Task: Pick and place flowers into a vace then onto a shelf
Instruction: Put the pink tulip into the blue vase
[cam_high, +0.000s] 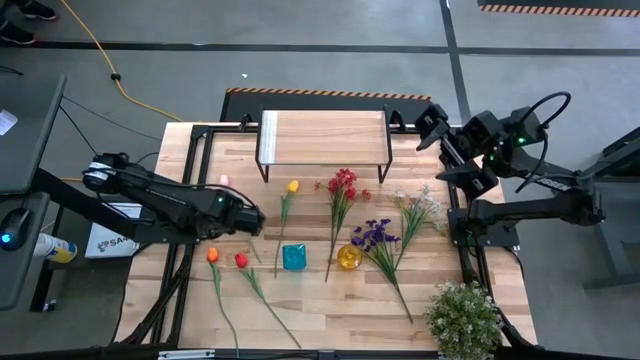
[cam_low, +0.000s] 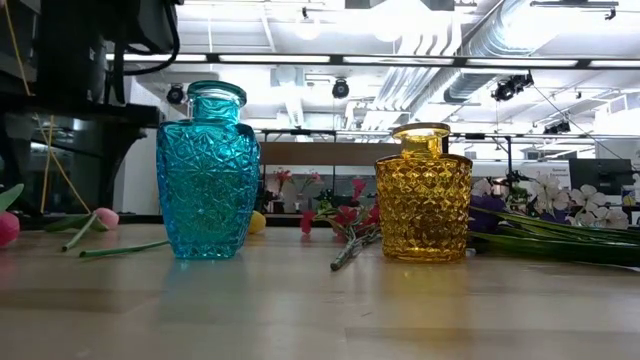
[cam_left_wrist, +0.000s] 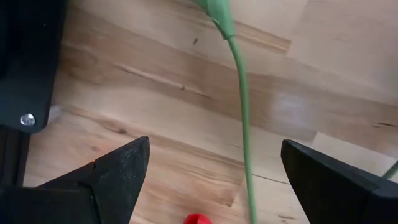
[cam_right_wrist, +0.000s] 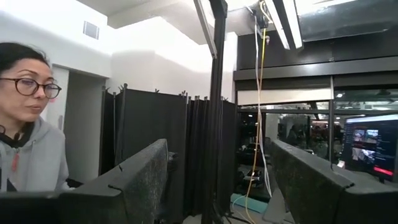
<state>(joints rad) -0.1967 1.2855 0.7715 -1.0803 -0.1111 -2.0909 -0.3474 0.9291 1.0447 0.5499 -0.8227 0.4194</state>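
the counter (cam_high: 420, 300) carries the shelf (cam_high: 322, 137) at its far edge, with the flowers (cam_high: 340, 205) lying flat in front of it, around a blue vase (cam_high: 293, 256) and a yellow vase (cam_high: 349, 257). the left gripper (cam_high: 256, 219) hangs open over a green stem (cam_left_wrist: 242, 118), near the yellow tulip (cam_high: 292, 186). the right gripper (cam_high: 428, 122) waits open, raised beside the shelf's right end.

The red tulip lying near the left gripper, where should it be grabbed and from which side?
Grip the red tulip's thin green stem just behind the head, coming straight down from above. It lies flat on the wooden table, its stem running diagonally toward the near edge, so the open left gripper should straddle the stem crosswise.
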